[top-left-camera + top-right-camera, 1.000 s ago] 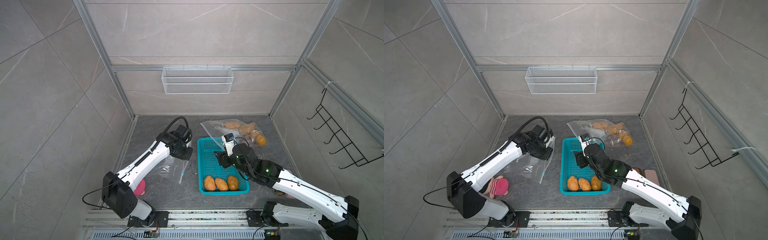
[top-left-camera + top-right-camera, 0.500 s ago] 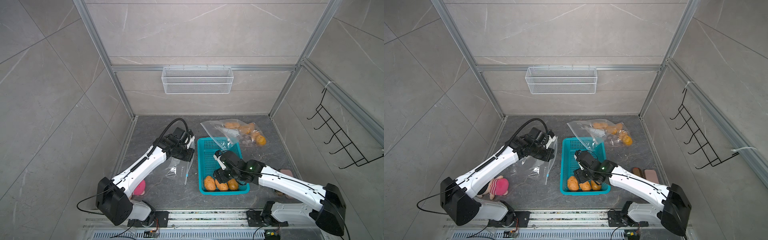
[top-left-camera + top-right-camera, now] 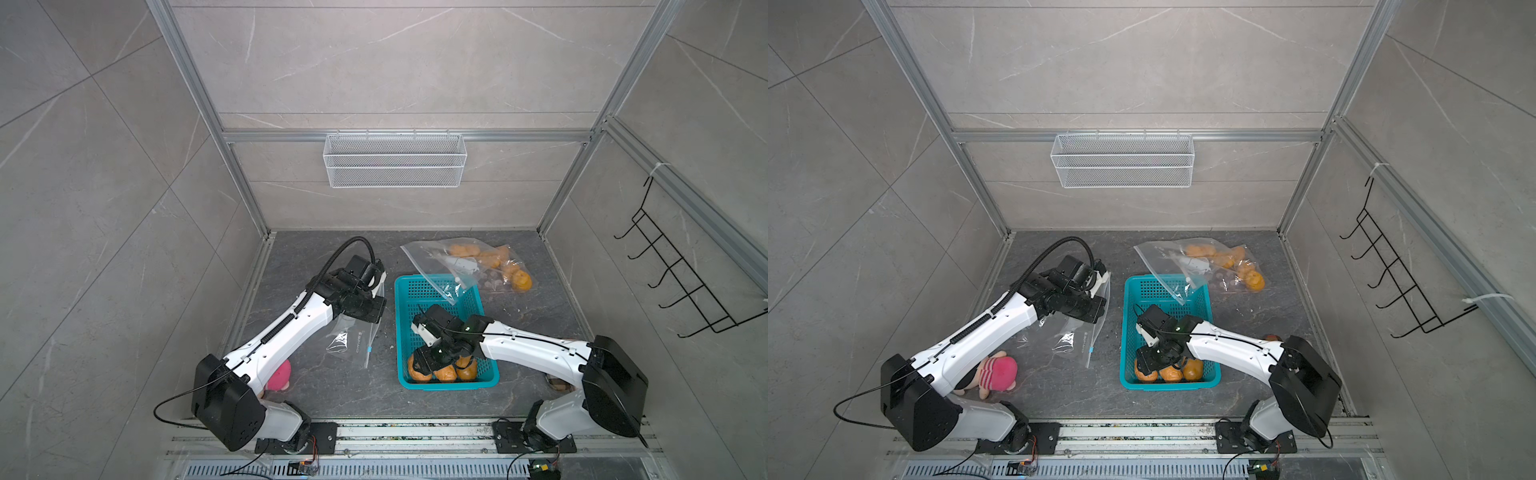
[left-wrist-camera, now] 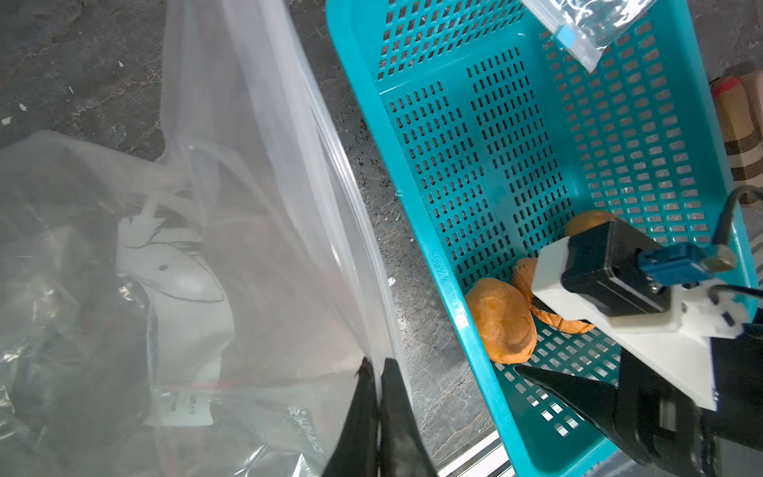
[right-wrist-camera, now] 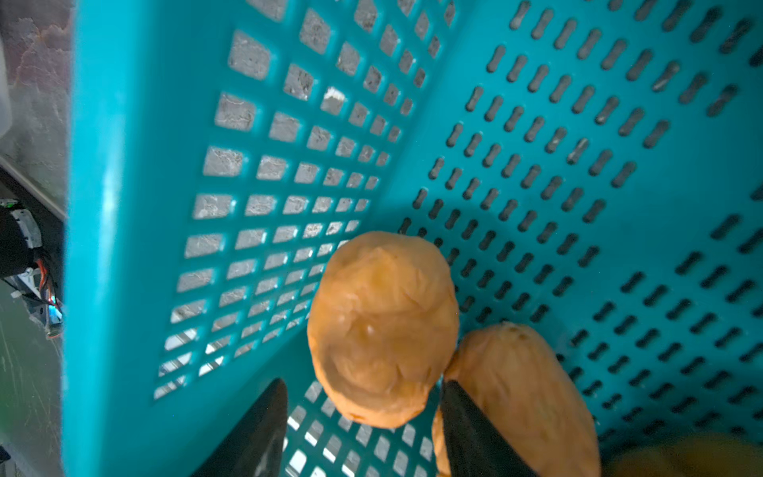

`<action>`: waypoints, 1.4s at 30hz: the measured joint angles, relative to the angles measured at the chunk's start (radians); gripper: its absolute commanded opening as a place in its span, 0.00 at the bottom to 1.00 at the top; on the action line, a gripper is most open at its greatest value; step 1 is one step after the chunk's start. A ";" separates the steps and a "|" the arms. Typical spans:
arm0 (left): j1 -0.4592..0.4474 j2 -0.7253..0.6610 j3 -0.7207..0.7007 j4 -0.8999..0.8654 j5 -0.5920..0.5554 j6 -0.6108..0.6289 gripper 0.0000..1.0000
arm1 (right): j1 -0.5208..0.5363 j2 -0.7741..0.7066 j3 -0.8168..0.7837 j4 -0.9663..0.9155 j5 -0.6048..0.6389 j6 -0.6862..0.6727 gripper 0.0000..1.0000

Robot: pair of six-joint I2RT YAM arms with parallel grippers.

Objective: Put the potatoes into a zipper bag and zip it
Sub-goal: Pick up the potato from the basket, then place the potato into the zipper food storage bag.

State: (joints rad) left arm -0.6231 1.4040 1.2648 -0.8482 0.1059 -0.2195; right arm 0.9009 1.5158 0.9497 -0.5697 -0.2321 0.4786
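Three orange-tan potatoes [image 3: 444,372] lie at the near end of the teal basket [image 3: 400,324]. My right gripper [image 5: 365,388] is down among them and open. One finger [image 5: 264,425] stands clear of the leftmost potato [image 5: 382,326], and the other sits between it and its neighbour [image 5: 524,392]. My left gripper [image 4: 377,367] is shut on the rim of a clear, empty zipper bag [image 4: 247,206]. In both top views the bag [image 3: 1075,336] hangs from the gripper to the floor left of the basket. A second bag [image 3: 478,262] holding several potatoes lies at the far right.
A corner of the filled bag drapes over the basket's far rim [image 4: 578,37]. A pink plush toy [image 3: 996,372] lies by my left arm's base. A checked item [image 4: 739,124] sits right of the basket. On the walls are a wire shelf [image 3: 395,162] and a black hook rack [image 3: 681,282].
My right gripper has moved from the basket's far half to its near end and dropped around a potato. The left arm shifted slightly nearer, still holding the bag.
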 measured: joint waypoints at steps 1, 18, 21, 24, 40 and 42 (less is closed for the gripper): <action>0.000 0.000 0.000 0.000 -0.001 0.000 0.00 | 0.000 0.008 0.000 0.007 0.000 0.010 0.60; 0.002 -0.024 0.000 -0.004 -0.028 0.000 0.00 | 0.001 0.094 0.026 0.044 0.123 0.074 0.52; 0.002 -0.026 0.000 -0.004 -0.029 0.000 0.00 | 0.001 0.085 0.020 0.071 0.119 0.080 0.45; 0.002 -0.032 0.000 -0.004 -0.031 0.000 0.00 | 0.001 0.039 0.010 0.091 0.116 0.083 0.42; 0.007 -0.095 0.000 -0.003 0.034 0.011 0.00 | 0.001 -0.285 0.055 0.469 0.230 0.057 0.40; 0.008 -0.104 -0.002 -0.003 0.052 0.015 0.00 | 0.001 -0.225 0.093 0.525 0.235 0.080 0.40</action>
State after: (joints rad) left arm -0.6151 1.3003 1.2625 -0.8513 0.1577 -0.2047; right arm 0.9020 1.2903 1.0428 -0.0444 0.0029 0.5591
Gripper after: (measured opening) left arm 0.055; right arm 0.486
